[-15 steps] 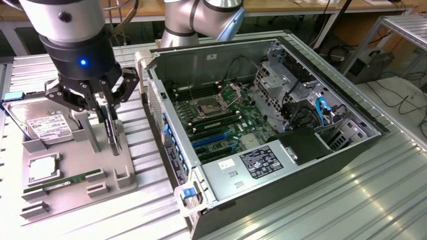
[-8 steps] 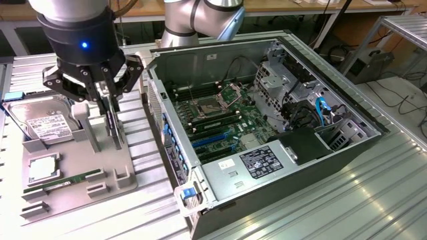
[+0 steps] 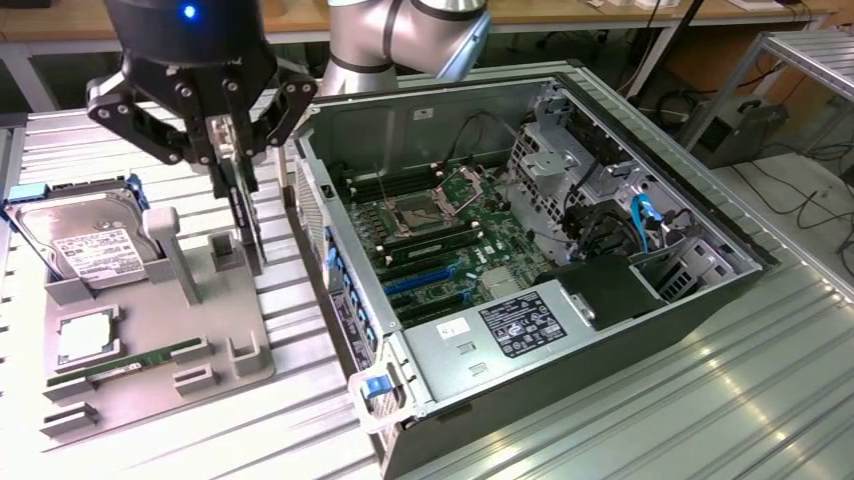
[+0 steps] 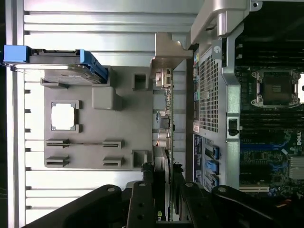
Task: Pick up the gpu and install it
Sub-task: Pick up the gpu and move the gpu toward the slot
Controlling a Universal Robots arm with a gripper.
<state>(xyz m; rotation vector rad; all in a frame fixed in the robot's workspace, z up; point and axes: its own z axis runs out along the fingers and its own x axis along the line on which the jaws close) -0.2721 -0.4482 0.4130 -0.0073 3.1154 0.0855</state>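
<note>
- A ribbed aluminium bench carries a flat grey moulded holder tray. An open black computer case lies just beside it, toward the exterior view's right.
- Over the tray's case-side edge, the black gripper is clamped on the gpu, a slim dark card standing upright on edge.
- From the wrist, the gripper pinches the gpu edge-on along that same tray border. Its silvery bracket is at the card's far end.
</note>
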